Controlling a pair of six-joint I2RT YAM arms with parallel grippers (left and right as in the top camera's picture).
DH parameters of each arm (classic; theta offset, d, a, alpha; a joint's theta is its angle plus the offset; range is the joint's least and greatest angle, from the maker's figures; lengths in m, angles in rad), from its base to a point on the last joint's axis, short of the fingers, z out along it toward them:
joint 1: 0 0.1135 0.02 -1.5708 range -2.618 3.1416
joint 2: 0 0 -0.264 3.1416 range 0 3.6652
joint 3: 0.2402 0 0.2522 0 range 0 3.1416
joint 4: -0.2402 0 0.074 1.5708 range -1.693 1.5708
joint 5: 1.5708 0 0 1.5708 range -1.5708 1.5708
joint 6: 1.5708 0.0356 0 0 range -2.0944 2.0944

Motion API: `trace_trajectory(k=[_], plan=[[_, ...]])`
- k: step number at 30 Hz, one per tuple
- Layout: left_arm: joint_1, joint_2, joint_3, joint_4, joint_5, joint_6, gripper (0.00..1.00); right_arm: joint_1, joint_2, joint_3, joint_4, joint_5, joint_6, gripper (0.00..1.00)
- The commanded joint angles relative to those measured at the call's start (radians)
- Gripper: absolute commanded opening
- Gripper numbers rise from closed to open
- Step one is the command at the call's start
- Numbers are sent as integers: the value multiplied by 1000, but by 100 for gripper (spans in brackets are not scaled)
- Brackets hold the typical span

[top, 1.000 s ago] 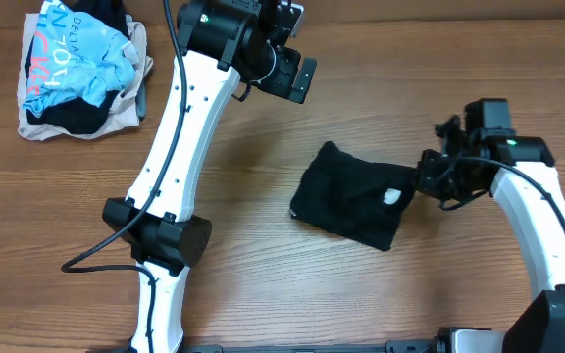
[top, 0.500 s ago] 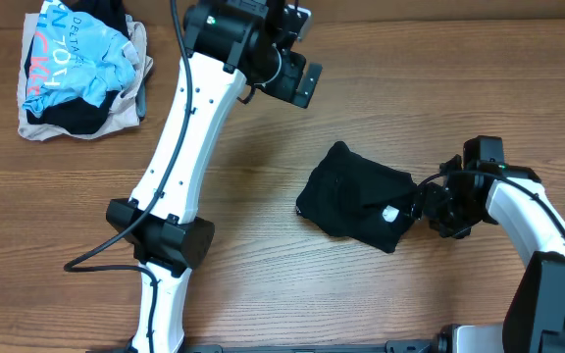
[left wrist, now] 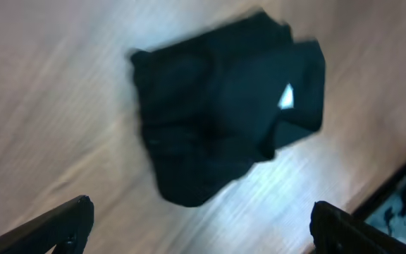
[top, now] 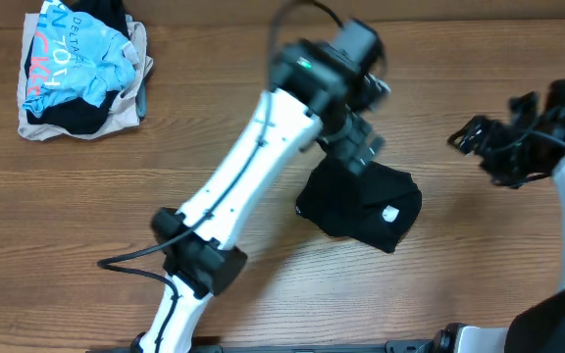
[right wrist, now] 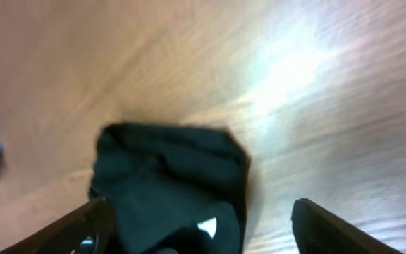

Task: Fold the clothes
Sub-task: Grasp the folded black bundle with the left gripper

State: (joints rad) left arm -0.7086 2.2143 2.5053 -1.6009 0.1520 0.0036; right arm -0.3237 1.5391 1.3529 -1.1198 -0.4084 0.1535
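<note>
1. Overhead view: the garment [top: 361, 201] lies bunched on the desk [top: 263, 294], directly below the left fingers [left wrist: 55, 226] and off to one side of the right fingers [right wrist: 330, 226].
2. Risk: its thin fabric sits in loose layers, so a pinch catching only the top layer would likely drag the garment open rather than fold it; pressing down mid-heap could shove it across the desk.
3. Left fingers: spread wide, holding nothing, above the garment and apparently not touching it.
4. Right fingers: likewise wide apart and empty, clear of the garment, which lies ahead of them.
</note>
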Motion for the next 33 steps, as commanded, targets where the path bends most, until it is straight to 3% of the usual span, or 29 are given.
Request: trace_trajectory(k=[1, 13, 20, 30, 33], plan=[[-63, -10, -157, 47, -6, 23, 100, -44, -19, 39, -5, -12, -4, 87], [-109, -10, -645, 451, -8, 117, 100, -94, -19, 39, -14, 7, -5, 87], [-102, -10, -855, 687, -241, 249, 100, -94, -19, 39, -16, 7, -5, 87], [36, -10, -940, 758, -549, 259, 100, -94, -19, 39, -14, 8, -5, 87], [84, -12, -898, 746, -560, 257, 100, -94, -19, 39, -11, 7, -5, 87]])
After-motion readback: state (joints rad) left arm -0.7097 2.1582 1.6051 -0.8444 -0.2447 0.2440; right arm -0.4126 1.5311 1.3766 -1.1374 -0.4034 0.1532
